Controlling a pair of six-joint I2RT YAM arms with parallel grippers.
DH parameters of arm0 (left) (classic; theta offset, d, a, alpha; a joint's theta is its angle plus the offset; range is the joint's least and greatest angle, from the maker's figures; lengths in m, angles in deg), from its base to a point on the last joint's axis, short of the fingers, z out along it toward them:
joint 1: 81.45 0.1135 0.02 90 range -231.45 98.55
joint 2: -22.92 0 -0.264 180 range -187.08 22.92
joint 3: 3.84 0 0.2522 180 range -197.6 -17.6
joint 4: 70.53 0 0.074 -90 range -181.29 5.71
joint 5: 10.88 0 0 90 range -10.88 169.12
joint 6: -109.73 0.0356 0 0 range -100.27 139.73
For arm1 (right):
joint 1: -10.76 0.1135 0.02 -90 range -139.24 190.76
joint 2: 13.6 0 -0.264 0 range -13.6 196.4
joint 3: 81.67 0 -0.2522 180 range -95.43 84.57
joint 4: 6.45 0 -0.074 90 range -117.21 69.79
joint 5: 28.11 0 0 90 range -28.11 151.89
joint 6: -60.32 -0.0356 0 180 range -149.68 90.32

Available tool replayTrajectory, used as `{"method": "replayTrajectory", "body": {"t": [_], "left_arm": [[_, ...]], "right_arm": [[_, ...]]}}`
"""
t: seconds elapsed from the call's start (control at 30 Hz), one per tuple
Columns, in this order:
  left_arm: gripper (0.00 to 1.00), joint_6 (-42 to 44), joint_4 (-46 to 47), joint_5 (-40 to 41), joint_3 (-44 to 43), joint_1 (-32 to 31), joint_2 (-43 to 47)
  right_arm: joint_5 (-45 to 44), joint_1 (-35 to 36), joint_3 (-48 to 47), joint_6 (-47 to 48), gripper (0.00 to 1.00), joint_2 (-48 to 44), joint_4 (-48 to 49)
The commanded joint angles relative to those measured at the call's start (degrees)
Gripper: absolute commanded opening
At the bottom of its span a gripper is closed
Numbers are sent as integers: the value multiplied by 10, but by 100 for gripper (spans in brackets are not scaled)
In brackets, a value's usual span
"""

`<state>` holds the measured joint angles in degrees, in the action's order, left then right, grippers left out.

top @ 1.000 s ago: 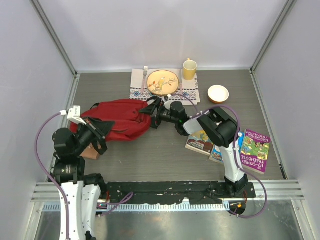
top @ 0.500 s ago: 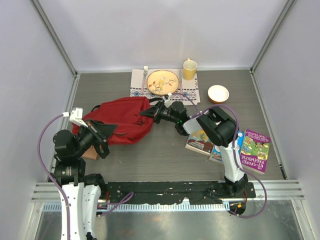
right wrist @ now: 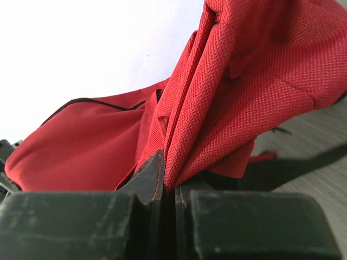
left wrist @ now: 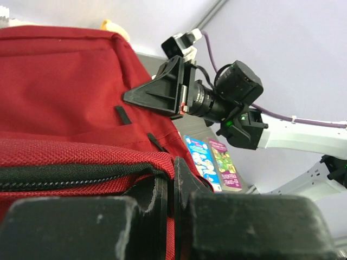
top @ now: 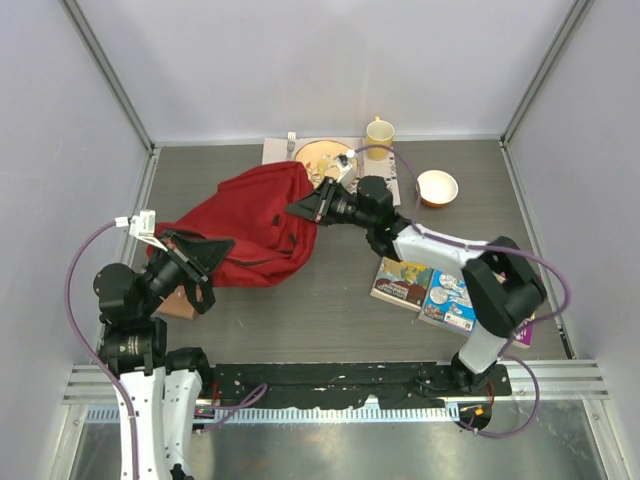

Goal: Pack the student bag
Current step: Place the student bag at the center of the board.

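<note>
Red backpack (top: pixel 255 225) sits left of table centre, bulging toward the far edge. My left gripper (left wrist: pixel 173 181) is clamped on zipper-side fabric, my right gripper (right wrist: pixel 168 181) clamped on a far fold. Probably tensioning the bag for opening; books (top: pixel 405 283) wait near the right edge.

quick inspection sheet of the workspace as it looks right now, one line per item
surface: grey wood-grain table, no spills seen
job's things: red student bag bunched up, held at both ends; nothing seen going in
clutter: yellow-brown book and blue book lying flat right of the bag; plate on a placemat, partly hidden by the bag; fork; yellow mug; small bowl
hands: left hand shut on the bag's zipper edge; right hand shut on a fold of its red fabric
cables: left purple cable loops beside its arm; right purple cable runs along its arm; no snag seen
surroundings: pale walls; metal rail at the near edge
</note>
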<state>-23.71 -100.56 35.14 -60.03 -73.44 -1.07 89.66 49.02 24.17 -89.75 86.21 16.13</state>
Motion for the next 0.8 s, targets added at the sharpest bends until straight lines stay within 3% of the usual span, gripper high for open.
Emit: {"method": "replayTrajectory", "body": {"t": [0.0, 0.1, 0.27, 0.37, 0.5, 0.77], "left_arm": [[0, -46, 129, -53, -33, 2, -43], [0, -66, 161, -72, -83, 1, -93], [0, -155, 306, -71, -143, -19, -170], [0, -134, 312, -30, -184, -96, -229], [0, -21, 234, 55, -260, -269, -308], [0, -5, 296, 81, -375, -388, -502]], "right_arm": [[-51, 5, -3, 123, 1, -93, -86], [-98, 3, 9, 143, 1, -147, -129], [-153, -9, 35, 159, 1, -240, -176], [-191, -25, 42, 169, 1, -279, -216], [-204, -58, 47, 179, 1, -341, -256], [-199, -180, 14, 217, 1, -421, -360]]}}
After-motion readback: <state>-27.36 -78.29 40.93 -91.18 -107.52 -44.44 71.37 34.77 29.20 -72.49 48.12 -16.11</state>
